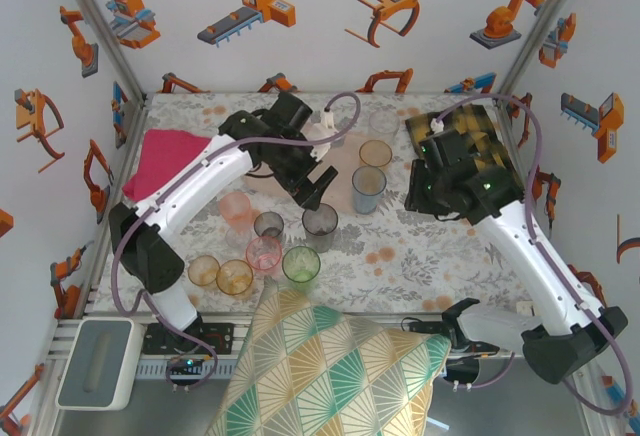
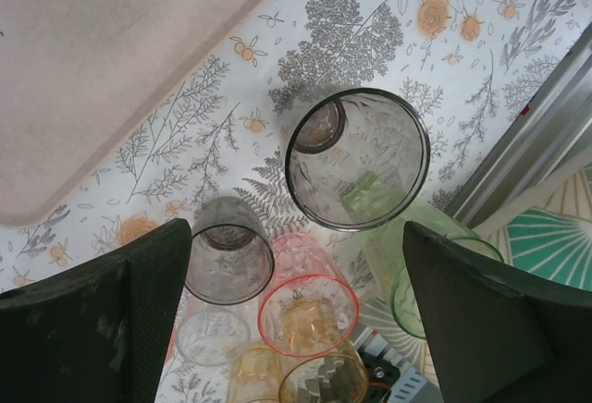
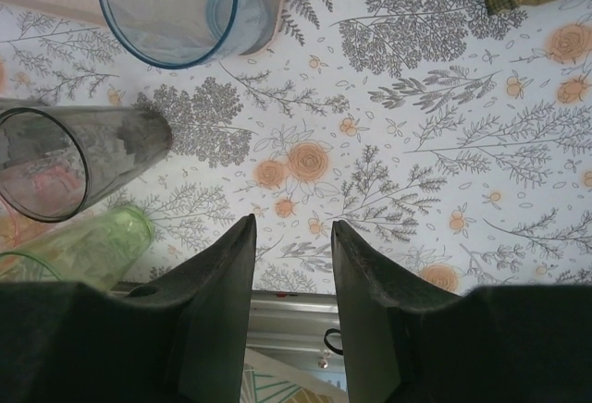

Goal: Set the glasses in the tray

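Left fingers (image 2: 120,320) spread wide and empty. A smoky grey glass (image 2: 358,158) stands on the worktop (image 2: 370,33) just beyond their tips, centred; the tray (image 2: 111,70) lies beyond-left. Probably light, slick plastic: pinch across its wall. Right fingers (image 3: 217,311) part-open, empty.

**Where my three cameras sit**

One camera hangs above and behind my shoulders, looking down over the whole bench (image 1: 420,256). Each wrist camera peers close past its own fingers, left hand (image 2: 296,237) and right hand (image 3: 292,227), at the floral top. All three views share the grey glass (image 2: 356,158) and the green glass (image 3: 83,246).
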Robot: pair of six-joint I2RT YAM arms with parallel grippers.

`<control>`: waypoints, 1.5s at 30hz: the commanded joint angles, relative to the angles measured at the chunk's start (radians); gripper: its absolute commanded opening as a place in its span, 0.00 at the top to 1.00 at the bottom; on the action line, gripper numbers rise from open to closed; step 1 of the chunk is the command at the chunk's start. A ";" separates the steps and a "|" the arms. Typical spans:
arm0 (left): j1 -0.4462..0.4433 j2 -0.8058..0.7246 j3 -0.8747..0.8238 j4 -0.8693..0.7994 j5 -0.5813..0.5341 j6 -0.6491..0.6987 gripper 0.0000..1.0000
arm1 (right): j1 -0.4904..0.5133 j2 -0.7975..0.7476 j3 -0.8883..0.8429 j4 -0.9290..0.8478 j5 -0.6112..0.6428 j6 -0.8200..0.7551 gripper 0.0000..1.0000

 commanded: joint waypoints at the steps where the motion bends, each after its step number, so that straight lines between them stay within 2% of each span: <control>1: -0.011 0.012 -0.039 0.038 -0.006 -0.002 0.14 | -0.006 -0.023 -0.025 0.034 0.002 0.037 0.61; 6: -0.024 0.016 -0.073 0.058 -0.012 0.003 0.19 | -0.006 -0.015 -0.031 0.045 -0.005 0.037 0.61; 16: -0.027 0.053 -0.112 0.109 -0.016 0.005 0.35 | -0.006 -0.036 -0.057 0.060 -0.003 0.048 0.61; 19: -0.027 0.059 -0.120 0.123 -0.018 0.005 0.36 | -0.006 -0.042 -0.064 0.060 -0.005 0.051 0.61; 21: -0.029 0.064 -0.126 0.130 -0.022 0.003 0.41 | -0.006 -0.046 -0.070 0.061 -0.006 0.054 0.61; 37: -0.062 0.089 -0.156 0.158 -0.087 0.000 0.54 | -0.007 -0.046 -0.099 0.084 -0.004 0.052 0.61; 40: -0.074 0.088 -0.162 0.166 -0.114 0.008 0.60 | -0.006 -0.053 -0.103 0.084 -0.002 0.052 0.61; 45: -0.084 0.090 -0.164 0.170 -0.134 0.006 0.61 | -0.007 -0.061 -0.114 0.084 -0.002 0.055 0.61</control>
